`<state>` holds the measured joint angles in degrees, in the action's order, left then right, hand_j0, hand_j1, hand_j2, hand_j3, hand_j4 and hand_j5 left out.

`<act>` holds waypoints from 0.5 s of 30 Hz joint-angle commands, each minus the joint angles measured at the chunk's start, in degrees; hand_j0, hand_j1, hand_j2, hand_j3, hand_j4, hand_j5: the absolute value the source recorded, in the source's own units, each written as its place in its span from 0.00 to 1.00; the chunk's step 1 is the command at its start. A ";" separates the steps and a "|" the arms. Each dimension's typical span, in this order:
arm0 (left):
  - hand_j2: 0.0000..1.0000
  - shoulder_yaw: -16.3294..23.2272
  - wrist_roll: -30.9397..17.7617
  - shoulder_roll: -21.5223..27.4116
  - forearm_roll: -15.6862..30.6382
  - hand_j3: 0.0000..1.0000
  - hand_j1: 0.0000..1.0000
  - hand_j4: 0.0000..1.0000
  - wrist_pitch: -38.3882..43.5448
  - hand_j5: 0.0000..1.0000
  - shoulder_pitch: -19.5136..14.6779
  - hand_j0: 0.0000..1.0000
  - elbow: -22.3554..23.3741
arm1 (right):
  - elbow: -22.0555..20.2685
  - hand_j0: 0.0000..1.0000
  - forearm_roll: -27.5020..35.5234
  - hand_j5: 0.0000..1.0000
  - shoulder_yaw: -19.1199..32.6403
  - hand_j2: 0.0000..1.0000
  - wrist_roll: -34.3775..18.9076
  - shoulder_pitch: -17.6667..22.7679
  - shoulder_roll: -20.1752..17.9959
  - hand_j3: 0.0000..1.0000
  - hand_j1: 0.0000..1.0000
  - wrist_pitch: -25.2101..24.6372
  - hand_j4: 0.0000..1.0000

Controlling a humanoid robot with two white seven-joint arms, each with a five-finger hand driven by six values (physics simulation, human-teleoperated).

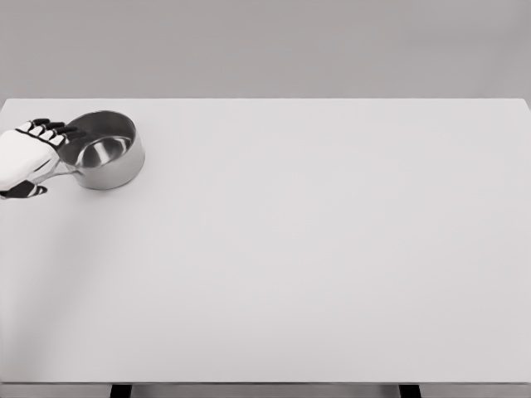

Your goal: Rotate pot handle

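a steel pot stands upright on the white table, near the far left corner. its open mouth faces up and the shiny inner wall and base show. its handle leaves the lower left of the pot body and runs toward the left and slightly toward the near edge, so the long axis of pot and handle lies roughly along the table's width, tilted a little toward the viewer at the handle end. only a short stretch of the handle shows; the rest is hidden behind the hand.

no brand, label or writing can be read on the pot or anywhere else.

the left hand enters from the left edge and sits just left of the pot, over the handle. its dark fingertips reach to the pot's rim on the left side, and the thumb shows below the handle. whether the fingers truly clamp the handle cannot be told from this view.
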<state>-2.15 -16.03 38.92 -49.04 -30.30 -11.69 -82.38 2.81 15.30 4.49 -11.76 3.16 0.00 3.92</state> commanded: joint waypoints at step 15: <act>1.00 0.39 0.12 -0.16 0.26 1.00 1.00 1.00 0.06 1.00 -2.90 1.00 6.62 | 0.00 1.00 -0.01 1.00 0.00 1.00 -0.01 0.00 0.00 1.00 1.00 0.03 1.00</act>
<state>-1.84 -15.99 38.77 -49.06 -30.29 -14.77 -76.49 2.81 15.30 4.49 -11.76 3.16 0.00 3.93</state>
